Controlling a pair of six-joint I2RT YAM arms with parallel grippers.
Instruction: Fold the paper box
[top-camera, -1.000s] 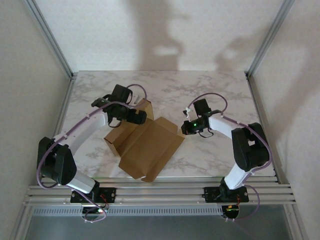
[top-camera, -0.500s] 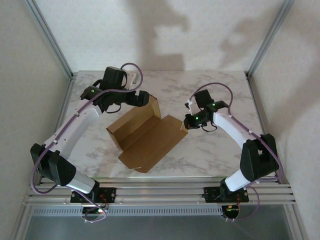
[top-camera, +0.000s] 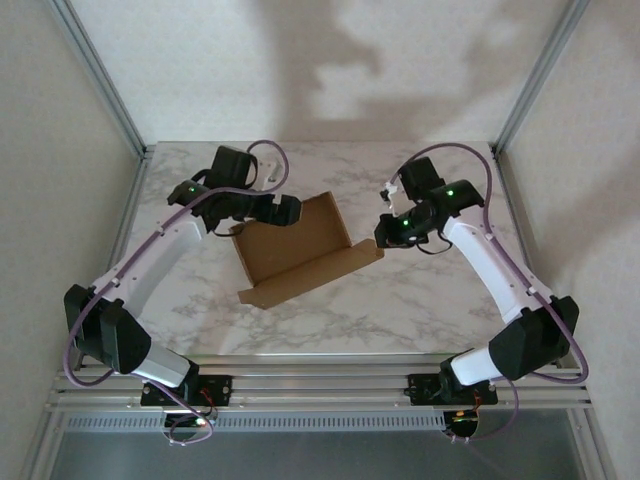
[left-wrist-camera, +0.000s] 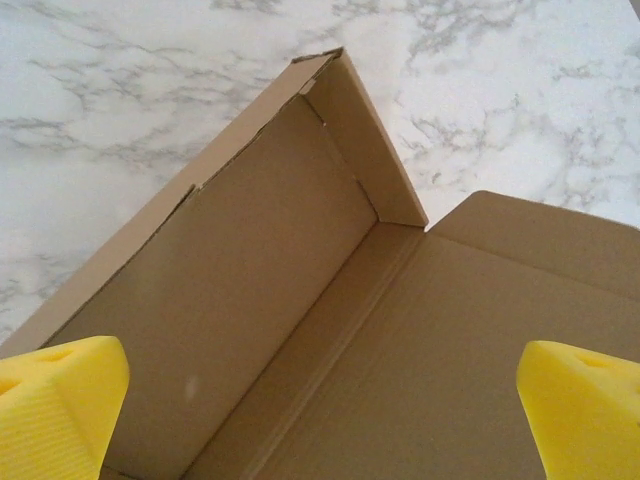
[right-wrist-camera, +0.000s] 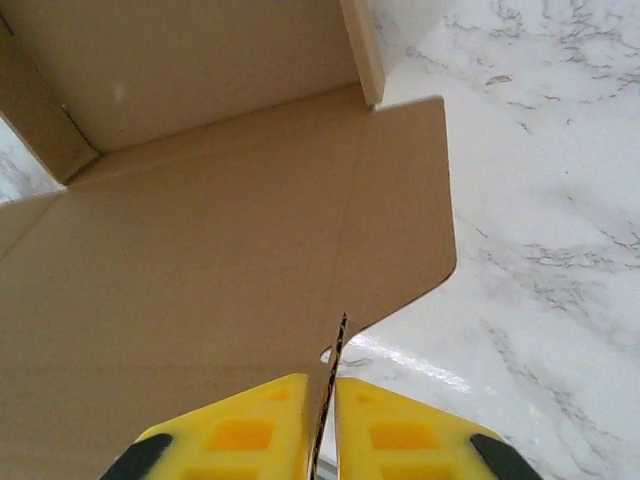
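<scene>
Looking from above, we start on the left side. The left arm (top-camera: 150, 270) bends over the marble table (top-camera: 440, 300) and reaches toward the middle. The left gripper (top-camera: 288, 210) is at the far left corner of the paper box (top-camera: 295, 250). In the left wrist view, its two yellow fingers (left-wrist-camera: 60, 400) sit far apart, one at each bottom corner. Its jaws are wide open and hold nothing. Between them we look down into the brown box. We see one long side wall (left-wrist-camera: 170, 230) standing up, and a short end wall (left-wrist-camera: 370, 150) standing up at the far end. A crease runs along the bottom.

The paper box is in the middle of the table, between the two grippers. It is open, and we can see its plain brown inside. From above, its big flat part looks tipped up, with a long thin edge along the near side.

On the right, the right gripper (top-camera: 383, 238) is at the right end of the box. In the right wrist view, its yellow fingers (right-wrist-camera: 250, 435) are close together. A thin edge of cardboard is between them, but its jaws are opening to let go of the box. A rounded flap (right-wrist-camera: 400, 220) sticks out over the table just past the fingers. The right arm (top-camera: 500, 280) curves back along the right side of the table.
</scene>
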